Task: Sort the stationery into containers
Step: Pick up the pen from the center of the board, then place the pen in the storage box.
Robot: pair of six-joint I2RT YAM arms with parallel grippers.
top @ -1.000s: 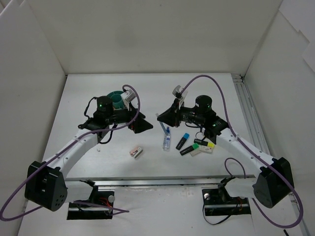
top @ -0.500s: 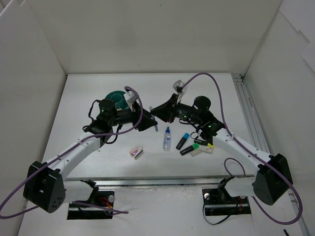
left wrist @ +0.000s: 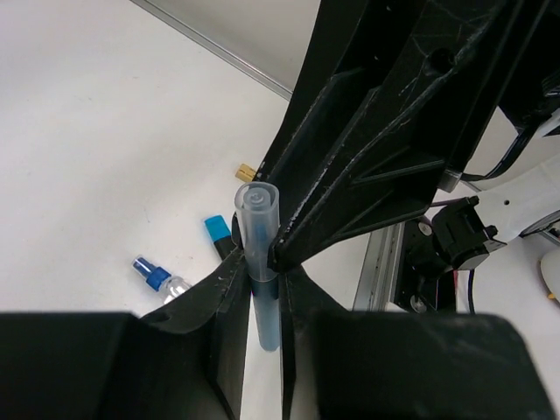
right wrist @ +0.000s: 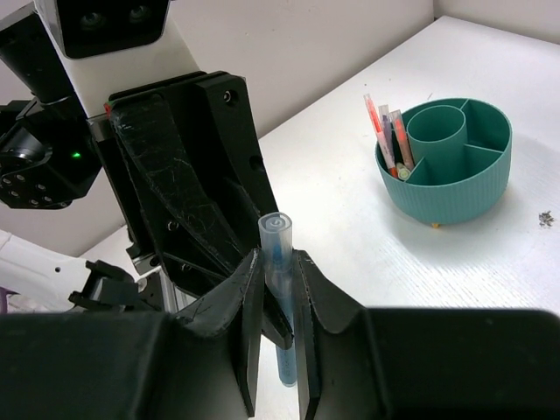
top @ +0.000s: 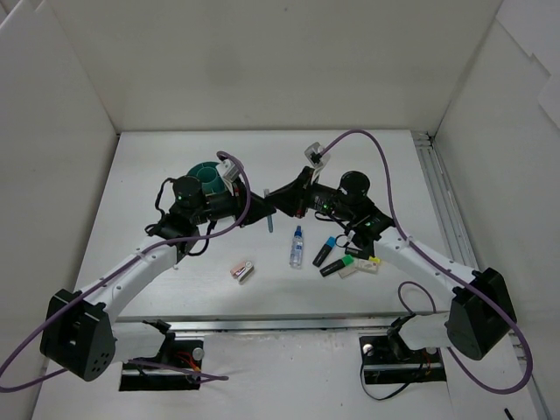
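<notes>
Overhead, the left gripper [top: 261, 213] and right gripper [top: 278, 208] meet on one clear blue pen [top: 269, 219], seemingly a handover toward the teal tub [top: 203, 172]. Left wrist: its jaws pinch the upright pen. Right wrist: jaws likewise clamped.

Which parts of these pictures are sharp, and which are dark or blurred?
Left wrist view: the fingers are black, without detail; the blue pen is sharp. Right wrist view: the teal tub is sharp, with a soft shadow under it. Top view: even light, no glare on the table.
</notes>
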